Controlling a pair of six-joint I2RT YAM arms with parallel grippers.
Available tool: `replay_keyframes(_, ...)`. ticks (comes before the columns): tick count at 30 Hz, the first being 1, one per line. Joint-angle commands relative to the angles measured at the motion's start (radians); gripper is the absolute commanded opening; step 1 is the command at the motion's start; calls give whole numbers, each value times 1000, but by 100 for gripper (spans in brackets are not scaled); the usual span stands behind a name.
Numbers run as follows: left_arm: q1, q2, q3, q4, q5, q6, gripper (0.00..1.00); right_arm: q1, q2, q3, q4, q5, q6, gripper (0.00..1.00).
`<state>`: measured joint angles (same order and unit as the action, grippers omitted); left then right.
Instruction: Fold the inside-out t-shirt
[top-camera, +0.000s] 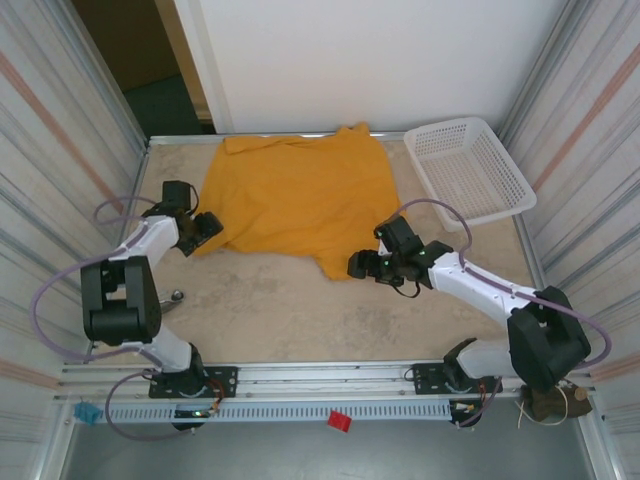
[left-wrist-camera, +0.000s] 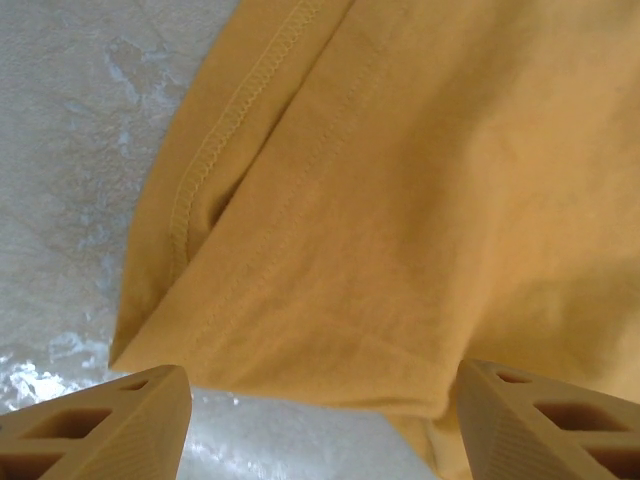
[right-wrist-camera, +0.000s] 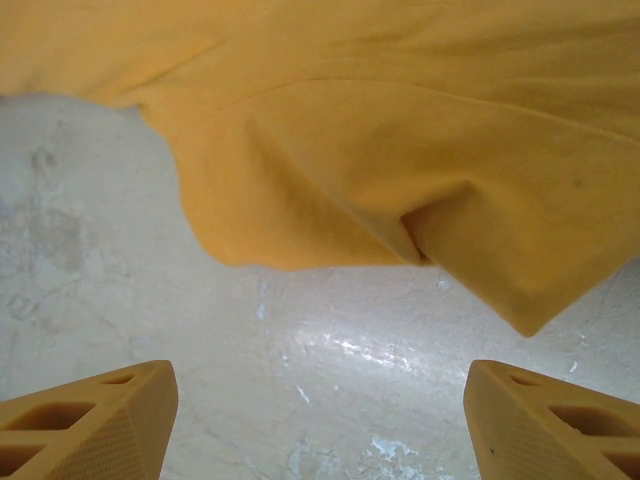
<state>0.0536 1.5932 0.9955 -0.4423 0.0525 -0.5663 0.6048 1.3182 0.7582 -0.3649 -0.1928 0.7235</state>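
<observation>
The inside-out t-shirt (top-camera: 300, 190) is a mustard cloth spread over the far half of the table, plain side up. At its near left corner sits my left gripper (top-camera: 207, 232), open. In the left wrist view the shirt's stitched hem (left-wrist-camera: 215, 150) and a folded edge (left-wrist-camera: 330, 300) lie just ahead of the left gripper (left-wrist-camera: 322, 425). Open too, my right gripper (top-camera: 363, 264) is at the near right corner. The right wrist view shows the shirt's edge (right-wrist-camera: 400, 150) ahead of the right gripper (right-wrist-camera: 320, 425), with bare table between the fingertips.
A white plastic basket (top-camera: 468, 168) stands at the far right corner, next to the shirt. Corrugated walls close in both sides of the table (top-camera: 280, 310). Bare tabletop stretches between the shirt's near edge and the arm bases.
</observation>
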Motion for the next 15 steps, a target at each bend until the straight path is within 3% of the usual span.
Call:
replay_keyframes(1,12,71,70,-2,-54,46,70,19,61,15,58,52,32,73)
replay_keyframes(5,18,154,127,5,-35,71,65,29,181,68,92,67,15,70)
replay_keyframes(7,20,181,143,11,-23,87,56,30,238,95,99,88,3,64)
replay_keyframes(8,20,192,148,16,-17,94,48,27,262,106,100,95,-3,56)
replay_keyframes(11,24,202,152,25,7,114,10,21,282,114,88,117,-24,12)
replay_keyframes(12,25,198,147,25,15,120,0,17,272,106,84,117,-29,3)
replay_keyframes(15,26,155,112,32,38,123,0,-2,192,67,52,100,-42,0)
